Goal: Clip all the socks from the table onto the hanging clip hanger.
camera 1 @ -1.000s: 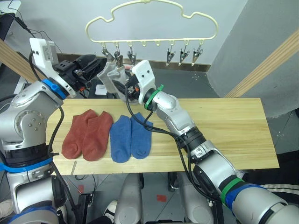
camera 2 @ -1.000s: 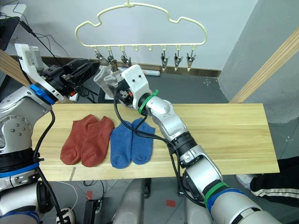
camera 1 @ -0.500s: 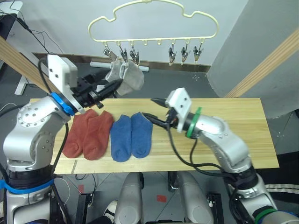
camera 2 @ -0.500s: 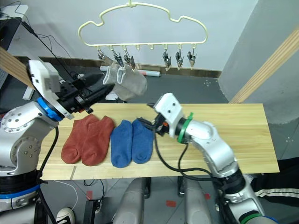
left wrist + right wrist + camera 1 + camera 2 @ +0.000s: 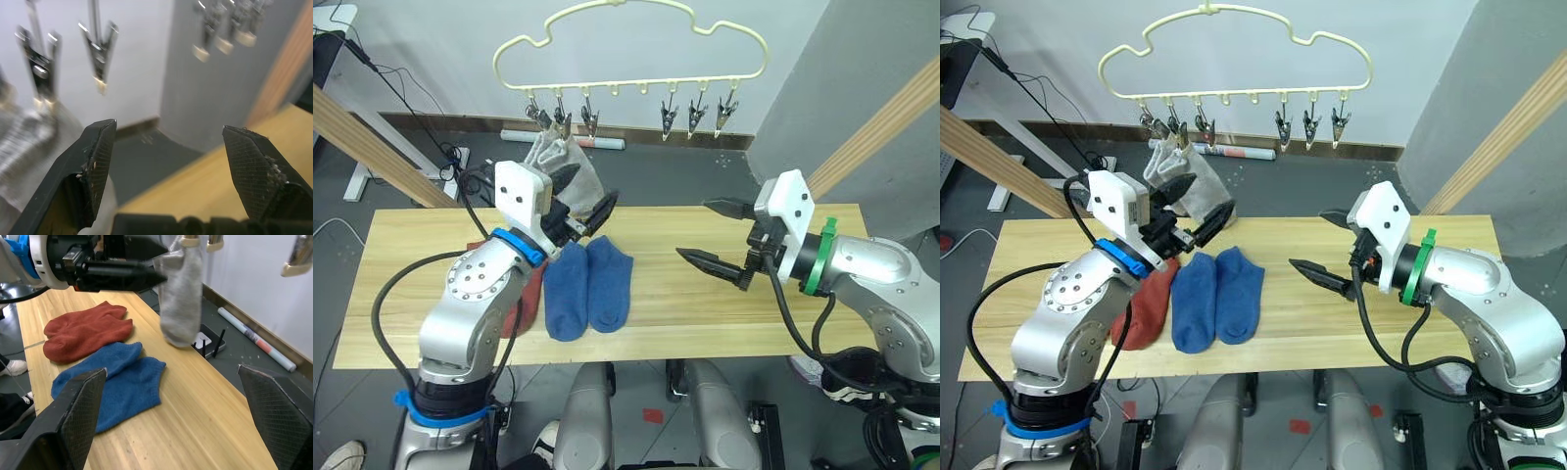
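Left eye view: I see grey socks (image 5: 566,166) hanging from the wavy clip hanger (image 5: 631,49), soft blue socks (image 5: 588,287) flat on the grainy table (image 5: 705,304). Right wrist view: right gripper (image 5: 181,426) spread, empty. Left wrist view: left gripper (image 5: 168,161) released.

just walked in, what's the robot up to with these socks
It is clipping socks onto the clip hanger. Two grey socks already hang from clips at its left end. The blue socks and red socks lie on the table. Both the left gripper and right gripper are open, holding nothing.
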Robot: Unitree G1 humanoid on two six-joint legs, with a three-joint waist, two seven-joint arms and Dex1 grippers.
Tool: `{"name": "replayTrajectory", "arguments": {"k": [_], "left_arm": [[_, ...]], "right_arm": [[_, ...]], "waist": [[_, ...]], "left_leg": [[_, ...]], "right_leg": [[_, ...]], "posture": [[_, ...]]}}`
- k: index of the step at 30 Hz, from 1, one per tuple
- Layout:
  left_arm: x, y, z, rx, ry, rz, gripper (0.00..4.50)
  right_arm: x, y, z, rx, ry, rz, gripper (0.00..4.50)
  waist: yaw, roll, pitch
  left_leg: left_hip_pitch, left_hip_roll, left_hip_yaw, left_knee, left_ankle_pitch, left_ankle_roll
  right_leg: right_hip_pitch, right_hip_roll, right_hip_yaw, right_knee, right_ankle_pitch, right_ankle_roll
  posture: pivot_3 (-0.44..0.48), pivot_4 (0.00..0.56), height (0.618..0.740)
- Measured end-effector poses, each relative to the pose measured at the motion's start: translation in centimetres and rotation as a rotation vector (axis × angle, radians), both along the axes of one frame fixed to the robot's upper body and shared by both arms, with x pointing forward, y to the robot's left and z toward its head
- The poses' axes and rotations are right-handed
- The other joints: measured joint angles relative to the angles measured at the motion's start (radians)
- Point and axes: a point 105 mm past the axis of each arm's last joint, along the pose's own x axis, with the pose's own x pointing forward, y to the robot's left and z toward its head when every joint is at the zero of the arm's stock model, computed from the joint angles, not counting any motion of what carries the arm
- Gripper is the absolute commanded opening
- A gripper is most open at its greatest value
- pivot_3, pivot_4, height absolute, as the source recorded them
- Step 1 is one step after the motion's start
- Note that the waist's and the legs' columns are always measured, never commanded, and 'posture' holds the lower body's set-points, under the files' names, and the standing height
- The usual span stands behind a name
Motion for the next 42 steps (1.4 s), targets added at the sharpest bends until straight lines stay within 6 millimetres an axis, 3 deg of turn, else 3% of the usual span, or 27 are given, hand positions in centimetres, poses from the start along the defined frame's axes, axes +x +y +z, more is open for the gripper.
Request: {"name": "replayTrajectory", "arguments": {"k": [12,18,30,42], "left_arm": [[2.9,-0.5,0.4,-0.114,-0.076,0.151,3.72],[3.4,-0.8,0.9,-0.125,-0.129,0.163,2.07],[4.1,-0.6,1.5,-0.172,-0.168,0.238,2.07],[4.4,0.3,3.3,-0.205,-0.201,0.291,2.07]], "right_arm": [[-1.0,-0.4,0.3,0.035,0.028,-0.027,4.50],[-1.2,-0.3,0.3,0.038,0.032,-0.025,4.50],[-1.6,-0.5,0.3,0.029,0.041,-0.028,4.50],[-1.5,-0.4,0.5,0.039,0.042,-0.029,4.50]], "waist": [[-0.017,0.000,0.000],[-0.024,0.000,0.000],[-0.045,-0.001,0.000],[-0.045,-0.002,0.001]], "left_leg": [[0.000,0.000,0.002,0.000,-0.001,0.002],[-0.001,0.000,0.002,0.000,-0.001,0.002],[-0.001,-0.001,0.003,0.000,-0.002,0.003],[-0.001,-0.001,0.003,0.000,-0.002,0.003]], "right_leg": [[0.000,0.000,0.001,-0.002,0.000,0.000],[0.000,0.000,0.000,-0.003,0.000,0.000],[0.000,0.000,0.000,-0.004,0.000,0.000],[0.000,0.001,0.001,-0.004,0.000,0.000]], "posture": [[-0.125,0.481,0.735],[-0.135,0.478,0.735],[-0.142,0.482,0.735],[-0.137,0.482,0.735]]}}
